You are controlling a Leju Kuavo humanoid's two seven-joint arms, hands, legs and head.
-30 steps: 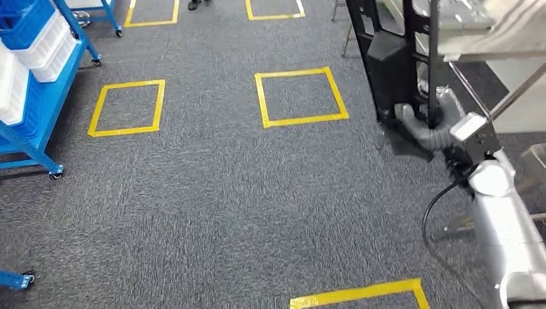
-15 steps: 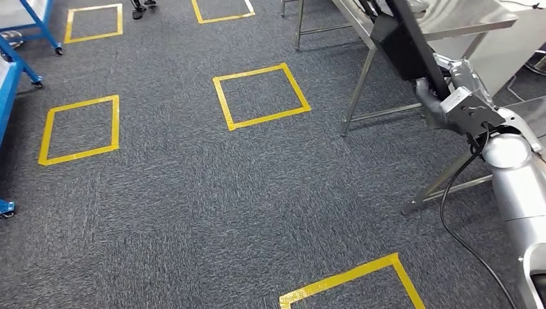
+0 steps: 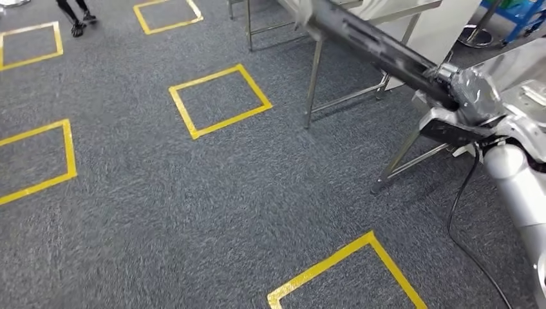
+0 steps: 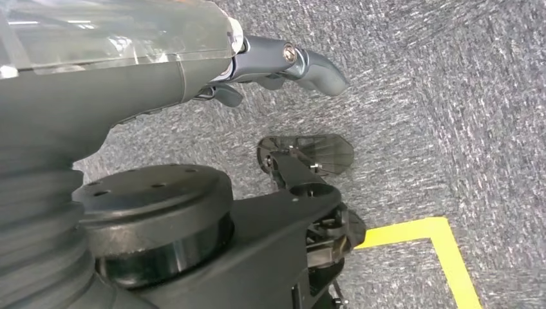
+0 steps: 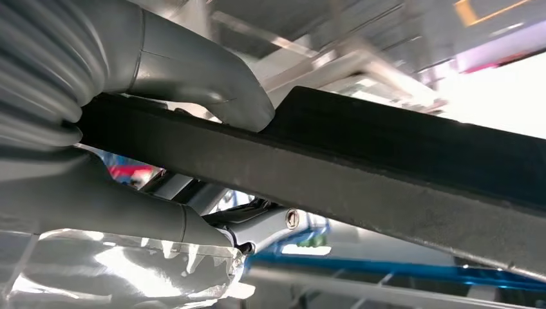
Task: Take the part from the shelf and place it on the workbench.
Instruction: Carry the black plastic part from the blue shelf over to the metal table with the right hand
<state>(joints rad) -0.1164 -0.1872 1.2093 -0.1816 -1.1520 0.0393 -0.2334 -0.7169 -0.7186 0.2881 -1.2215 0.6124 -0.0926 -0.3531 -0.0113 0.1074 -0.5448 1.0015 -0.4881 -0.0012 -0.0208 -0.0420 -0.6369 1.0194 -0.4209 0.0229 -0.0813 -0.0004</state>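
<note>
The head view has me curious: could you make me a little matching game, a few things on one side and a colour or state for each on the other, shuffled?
Things:
1. part
2. floor squares
3. workbench legs
4. left hand

States:
A. yellow tape outlines
B. holds nothing, above the carpet
C. long, black, gripped by the right hand
D. bare metal, standing on the carpet

Pairs: 1-C, 2-A, 3-D, 4-B

The head view looks down across grey carpet toward the workbench (image 3: 360,13); the right wrist view sits beside that workbench (image 5: 335,58).
</note>
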